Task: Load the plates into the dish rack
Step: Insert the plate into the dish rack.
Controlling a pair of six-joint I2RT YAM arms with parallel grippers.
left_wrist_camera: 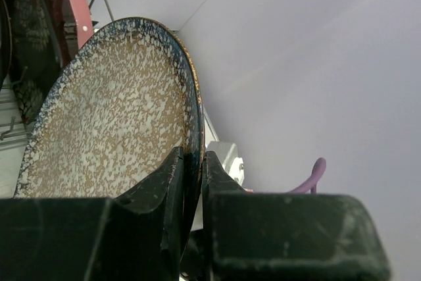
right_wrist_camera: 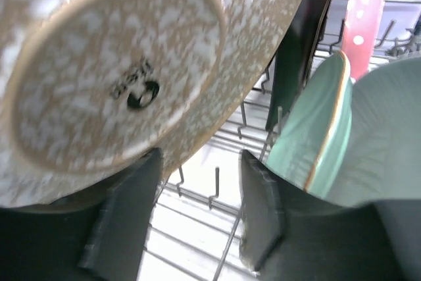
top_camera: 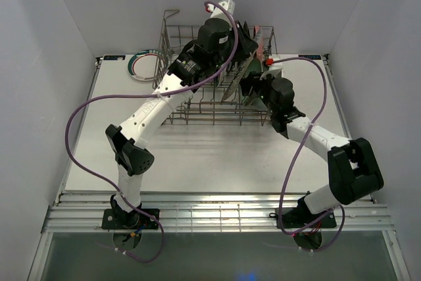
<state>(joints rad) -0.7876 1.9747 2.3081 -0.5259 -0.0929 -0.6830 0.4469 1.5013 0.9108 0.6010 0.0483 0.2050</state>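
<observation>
Speckled grey round plate [left_wrist_camera: 112, 110] hung rim-pinched in my left gripper [left_wrist_camera: 193, 157], right gripper [right_wrist_camera: 200, 162] fingers apart beside it; I feared it pivoting into the mint round plate [right_wrist_camera: 309, 129].

Speckled plate [left_wrist_camera: 112, 110] on edge, over dish rack [top_camera: 197, 115]

Dish rack [top_camera: 197, 115]: one.
Plates at the rack: five, being speckled plate [left_wrist_camera: 105, 116], black plate [left_wrist_camera: 29, 44], pink plate [right_wrist_camera: 365, 18], mint plate [right_wrist_camera: 309, 123] and grey-green plate [right_wrist_camera: 385, 129].
Rimmed plate [top_camera: 140, 65] on counter [top_camera: 217, 156]: one visible.
Arms: two, left arm [top_camera: 154, 106] and right arm [top_camera: 316, 136].
</observation>
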